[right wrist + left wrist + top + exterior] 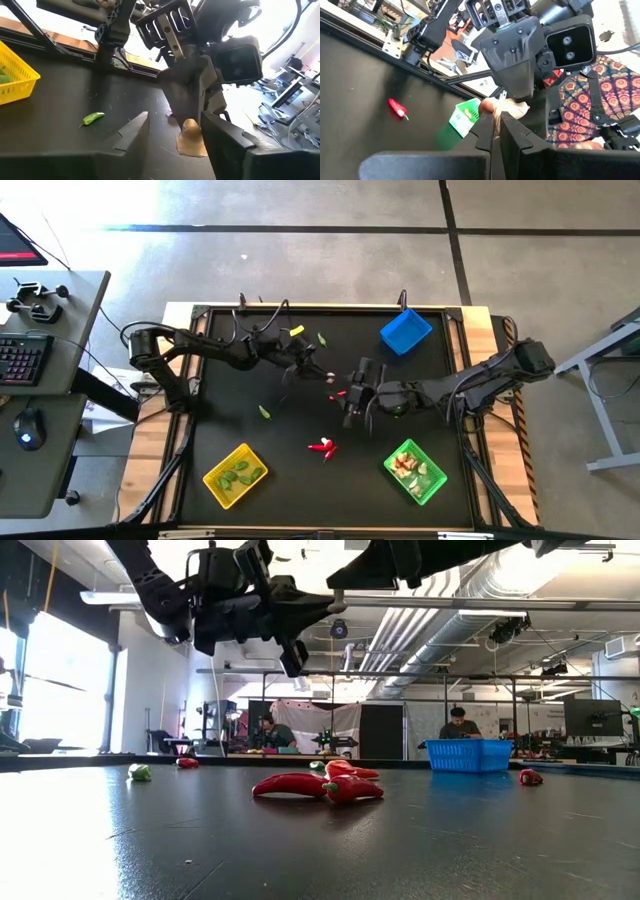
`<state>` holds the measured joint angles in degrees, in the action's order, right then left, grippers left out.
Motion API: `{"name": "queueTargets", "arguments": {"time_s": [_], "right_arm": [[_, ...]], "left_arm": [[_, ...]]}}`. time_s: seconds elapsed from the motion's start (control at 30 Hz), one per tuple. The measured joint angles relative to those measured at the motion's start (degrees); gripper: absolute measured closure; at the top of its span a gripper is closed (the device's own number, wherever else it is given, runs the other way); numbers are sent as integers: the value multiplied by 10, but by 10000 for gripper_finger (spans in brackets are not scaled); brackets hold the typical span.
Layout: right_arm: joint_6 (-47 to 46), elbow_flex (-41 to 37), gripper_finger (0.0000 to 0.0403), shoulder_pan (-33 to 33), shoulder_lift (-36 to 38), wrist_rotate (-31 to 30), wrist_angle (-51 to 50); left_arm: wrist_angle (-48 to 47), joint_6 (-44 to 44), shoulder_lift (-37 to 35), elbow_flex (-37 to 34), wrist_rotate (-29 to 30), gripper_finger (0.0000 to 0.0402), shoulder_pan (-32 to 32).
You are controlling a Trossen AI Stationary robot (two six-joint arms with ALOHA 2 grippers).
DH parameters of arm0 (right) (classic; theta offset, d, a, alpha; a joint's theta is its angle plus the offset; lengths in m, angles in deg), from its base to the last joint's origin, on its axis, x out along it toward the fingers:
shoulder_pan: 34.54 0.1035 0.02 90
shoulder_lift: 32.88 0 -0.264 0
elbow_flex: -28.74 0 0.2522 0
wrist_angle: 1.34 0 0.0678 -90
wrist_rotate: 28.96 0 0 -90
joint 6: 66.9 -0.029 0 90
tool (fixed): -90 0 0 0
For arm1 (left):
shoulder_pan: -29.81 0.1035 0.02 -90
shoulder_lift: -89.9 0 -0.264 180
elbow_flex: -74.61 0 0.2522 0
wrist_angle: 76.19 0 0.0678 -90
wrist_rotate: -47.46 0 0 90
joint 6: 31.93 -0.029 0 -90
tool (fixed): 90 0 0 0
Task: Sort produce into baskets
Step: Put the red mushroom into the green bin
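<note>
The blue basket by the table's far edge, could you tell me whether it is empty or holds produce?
Empty, as far as visible: the high view shows only bare blue floor inside the blue basket; the low view shows just its wall.

High overhead; low level; wrists close.

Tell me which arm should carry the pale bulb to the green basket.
Right. The open right gripper is nearer the green basket, on its side; the left gripper, shut on the bulb, is farther.

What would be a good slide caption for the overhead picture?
Two robot arms meet mid-table, left gripper and right gripper, among scattered toy produce, with yellow basket, green basket and blue basket around.
</note>
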<state>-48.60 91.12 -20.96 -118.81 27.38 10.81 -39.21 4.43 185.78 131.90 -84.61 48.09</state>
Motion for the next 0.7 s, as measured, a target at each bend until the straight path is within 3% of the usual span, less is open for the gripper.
{"name": "queueTargets", "arguments": {"time_s": [0.5, 0.7], "right_arm": [[10, 0, 291, -31, 0, 54, 0], [15, 0, 361, -31, 0, 53, 0]], "left_arm": [[-1, 3, 0, 0, -14, 401, -12], [-3, -40, 0, 0, 1, 381, -12]]}}
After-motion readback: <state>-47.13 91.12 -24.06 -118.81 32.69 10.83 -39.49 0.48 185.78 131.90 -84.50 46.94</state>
